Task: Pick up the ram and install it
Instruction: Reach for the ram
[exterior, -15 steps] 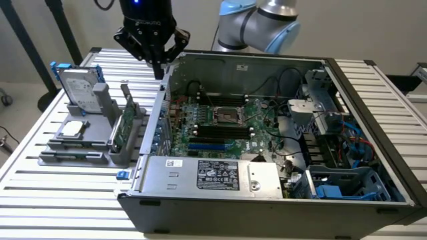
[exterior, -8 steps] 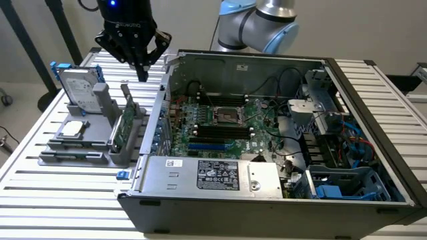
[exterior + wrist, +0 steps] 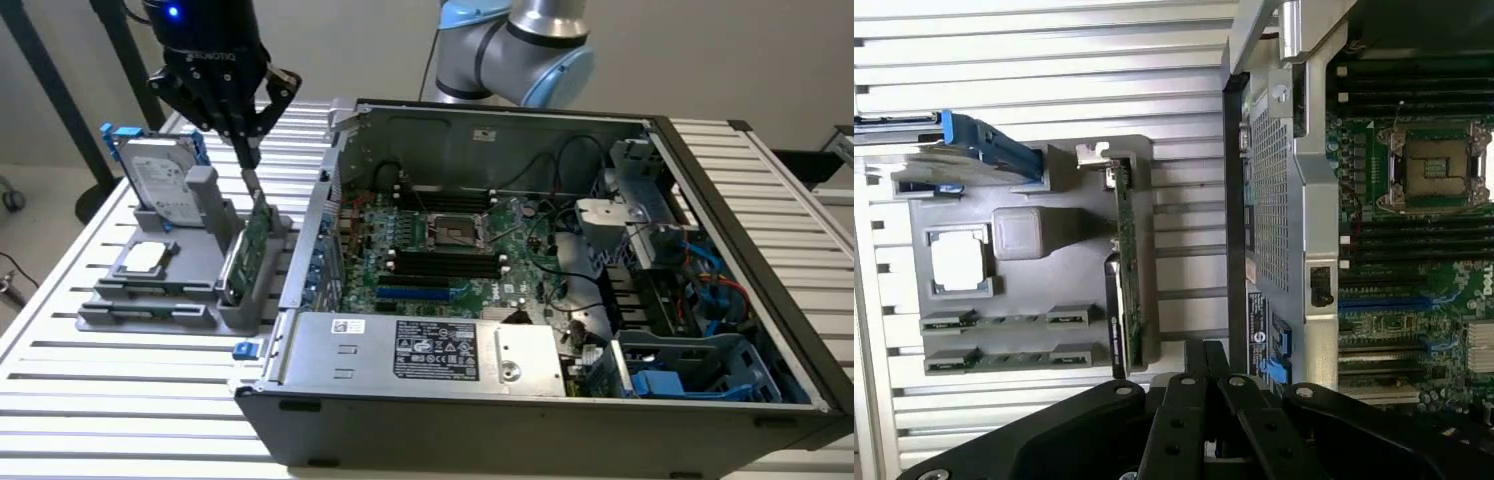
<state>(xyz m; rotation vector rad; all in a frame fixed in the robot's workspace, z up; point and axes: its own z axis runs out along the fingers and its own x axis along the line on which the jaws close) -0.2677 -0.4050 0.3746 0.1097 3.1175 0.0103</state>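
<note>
Ram [image 3: 1126, 250] stands on edge in the gray holder [image 3: 147, 318] on the counter [image 3: 120, 400], at nine o'clock from the computer case [image 3: 534, 430] in the exterior view. End effector [image 3: 248, 160] hangs well above and behind it, pinched shut and empty. The ram is probably light, stiff and fragile, so grip its top edge.

The gripper [image 3: 1206, 353] has its jaws pressed together, tips near the green card [image 3: 1130, 260] standing on edge in the gray holder [image 3: 1034, 285]. Past the card, narrow strips in its slots may be the ram [image 3: 1004, 322].
</note>
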